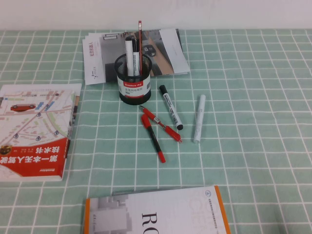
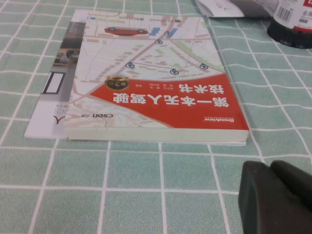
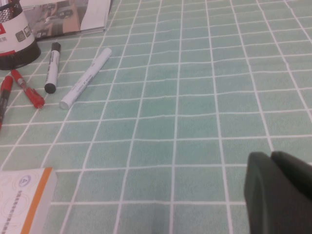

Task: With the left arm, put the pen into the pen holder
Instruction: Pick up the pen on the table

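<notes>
Pen lying untouched on the checked cloth just in front of the pen holder (which already holds others), with left gripper and right gripper parked apart, fingers together, empty; whole task remains.

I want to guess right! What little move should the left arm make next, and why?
Probably swing the left end effector from beside the red book toward the pen, which lies untouched before the pen holder. The right end effector sits aside.
</notes>
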